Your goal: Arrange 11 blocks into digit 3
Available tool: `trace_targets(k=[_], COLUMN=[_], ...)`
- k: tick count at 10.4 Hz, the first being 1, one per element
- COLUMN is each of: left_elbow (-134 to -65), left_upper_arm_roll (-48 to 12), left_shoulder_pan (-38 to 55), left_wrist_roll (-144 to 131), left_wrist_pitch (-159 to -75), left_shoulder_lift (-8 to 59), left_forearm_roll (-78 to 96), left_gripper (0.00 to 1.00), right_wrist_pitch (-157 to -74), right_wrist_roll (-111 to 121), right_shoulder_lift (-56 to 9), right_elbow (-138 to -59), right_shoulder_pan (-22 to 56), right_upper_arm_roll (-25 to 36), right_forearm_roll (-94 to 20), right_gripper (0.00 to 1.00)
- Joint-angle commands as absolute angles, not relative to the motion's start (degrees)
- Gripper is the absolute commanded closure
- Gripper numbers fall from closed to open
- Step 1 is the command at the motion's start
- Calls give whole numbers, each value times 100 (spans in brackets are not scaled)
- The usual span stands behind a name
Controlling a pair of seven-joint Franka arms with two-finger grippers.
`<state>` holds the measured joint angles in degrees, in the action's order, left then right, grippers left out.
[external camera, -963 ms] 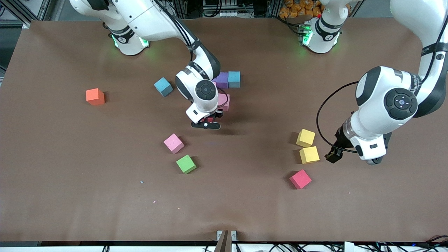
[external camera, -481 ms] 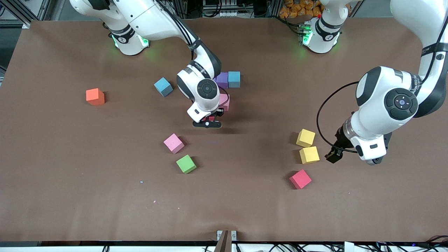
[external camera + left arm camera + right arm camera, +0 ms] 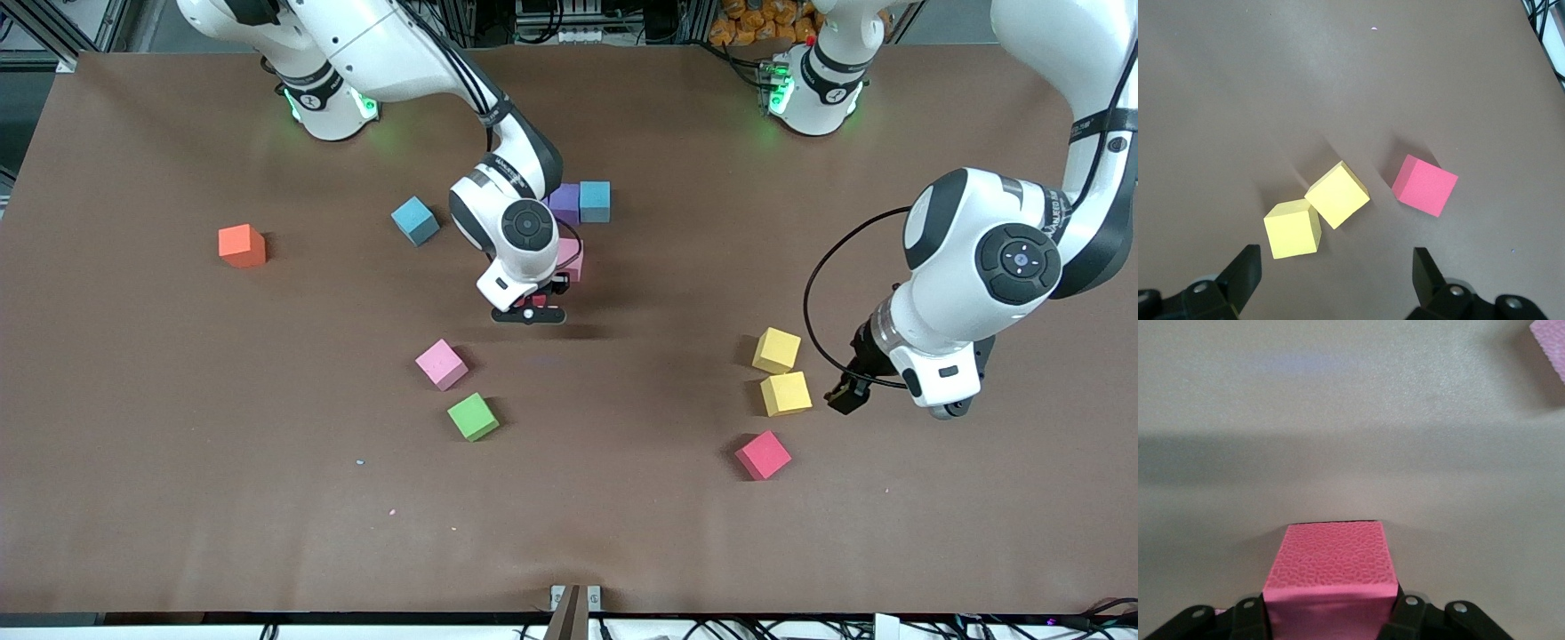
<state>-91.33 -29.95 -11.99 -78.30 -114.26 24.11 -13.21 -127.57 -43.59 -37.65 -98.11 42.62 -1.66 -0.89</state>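
My right gripper (image 3: 531, 313) is shut on a deep pink block (image 3: 1331, 567) low over the middle of the table, right beside a pink block (image 3: 572, 258) that the arm partly hides. A purple block (image 3: 564, 203) and a blue block (image 3: 595, 201) touch side by side just farther from the camera. Loose blocks lie around: blue (image 3: 415, 220), orange (image 3: 242, 244), pink (image 3: 441, 364), two touching yellow ones (image 3: 777, 349) (image 3: 786, 393) and a deep pink one (image 3: 763, 454). My left gripper (image 3: 845, 396) waits open beside the yellow blocks (image 3: 1293, 228) (image 3: 1337, 194), nothing between its fingers (image 3: 1245, 270).
A green cube (image 3: 472, 416) lies close to the loose pink block, nearer the camera. The brown table (image 3: 222, 498) stretches wide on the camera's side of all the blocks.
My right gripper with the deep pink block has crept a little toward the pink block beside the purple one. The left arm has not moved.
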Motion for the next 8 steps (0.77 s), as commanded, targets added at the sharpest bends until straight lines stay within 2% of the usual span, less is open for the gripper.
trace_targets(k=[1,2,3,4,8], left_elbow=[-9018,-9018,-9018,-9018,-8764], left_upper_arm_roll=[-3050,-3059,-3067,-3076,-3067], left_shoulder_pan=[-1239,-1239,-1239,-1239,-1257], left_wrist_roll=[-7673,-7638,-7603,-7594,-7260], left_wrist_pitch=[-11285,-11285,-11276,-11268,-10847], left_shoulder_lift=[2435,2435,2435,2426,2417], left_forearm_roll=[-1169,-1160,-1160,-1160,-986], left_gripper=[0,0,0,0,0], right_wrist_pitch=[-12735,-12735,-12727,-12727,-12648], right_wrist_roll=[-4333,-4324,-4316,-4315,-4315], right_shoulder_lift=[-3841,-3841,-3841,-3841,-3815], right_elbow=[-9861,-9861,-9861,-9861,-9844], right_shoulder_pan=[4368,4412,4430,4421,4368], right_upper_arm_roll=[-158,-158,-158,-158,-158], right_forearm_roll=[-53,-53,-44,-18,-18], right_gripper=[71,57,31,0,0])
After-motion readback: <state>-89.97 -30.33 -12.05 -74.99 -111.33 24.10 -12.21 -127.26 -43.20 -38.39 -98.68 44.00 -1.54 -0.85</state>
